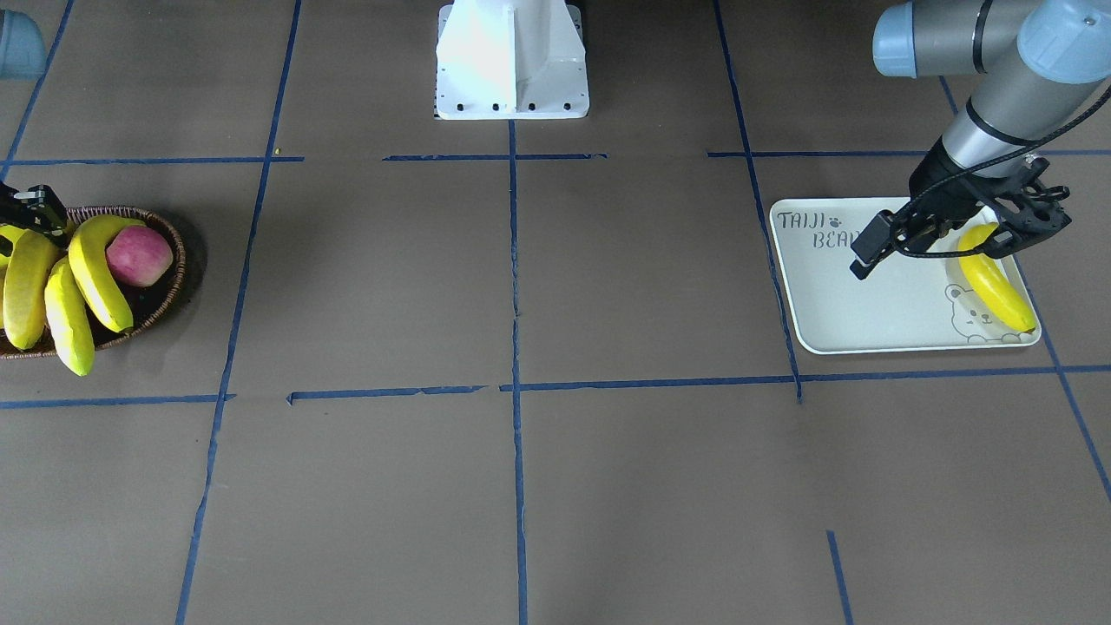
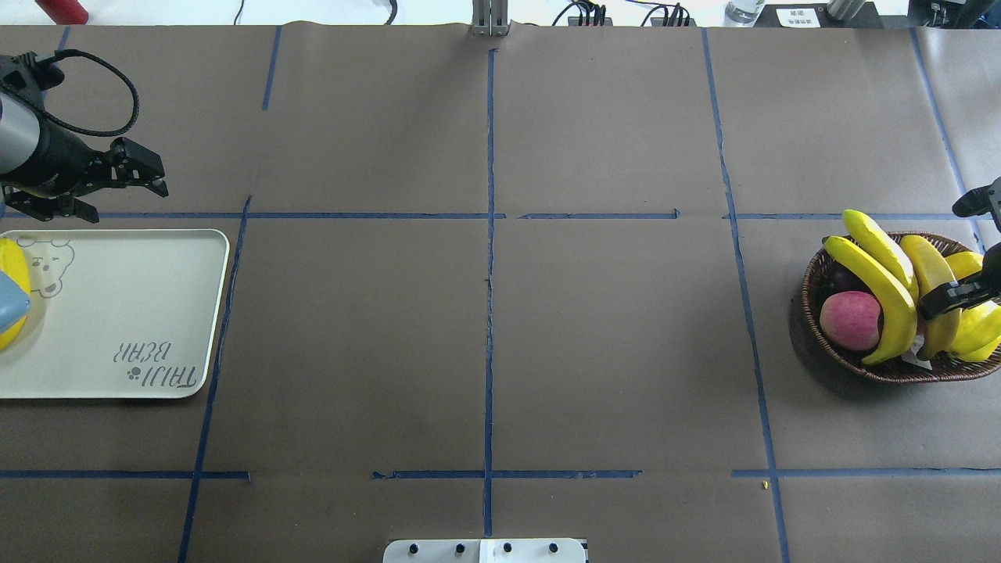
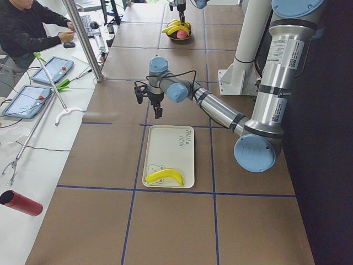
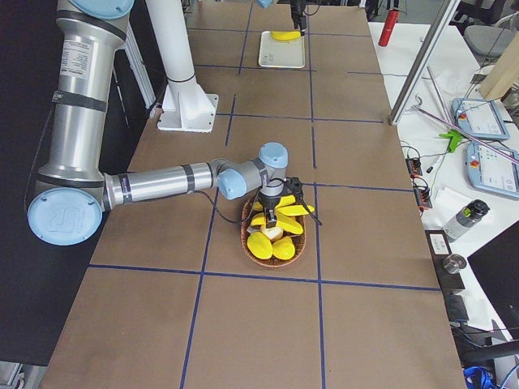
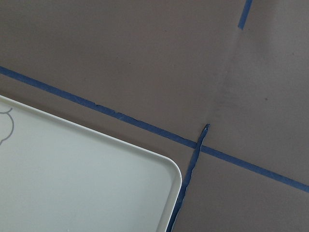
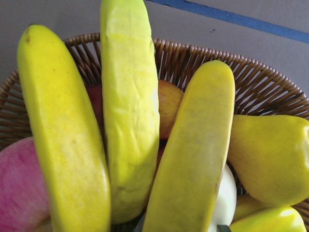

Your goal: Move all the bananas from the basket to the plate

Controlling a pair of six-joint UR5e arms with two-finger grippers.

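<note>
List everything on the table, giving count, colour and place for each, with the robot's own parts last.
Table: one, brown with blue tape lines, under everything.
Basket: one, dark-brown wicker, at the robot's right end.
Plate: one, pale grey-white, at the robot's left end.
Bananas: four, bright yellow; three lie across the basket, one banana lies on the plate.
Apple: one in plain view, red-pink, in the basket beside the bananas.
Stubby yellow fruit: at least two, yellow, in the basket on the bananas' other side.
Pedestal: one, white, mid-table on the robot's side.
Left hand: one, black, above the plate, looks open, holds nothing.
Right hand: one, black, low over the basket's bananas; open or shut unclear.
</note>
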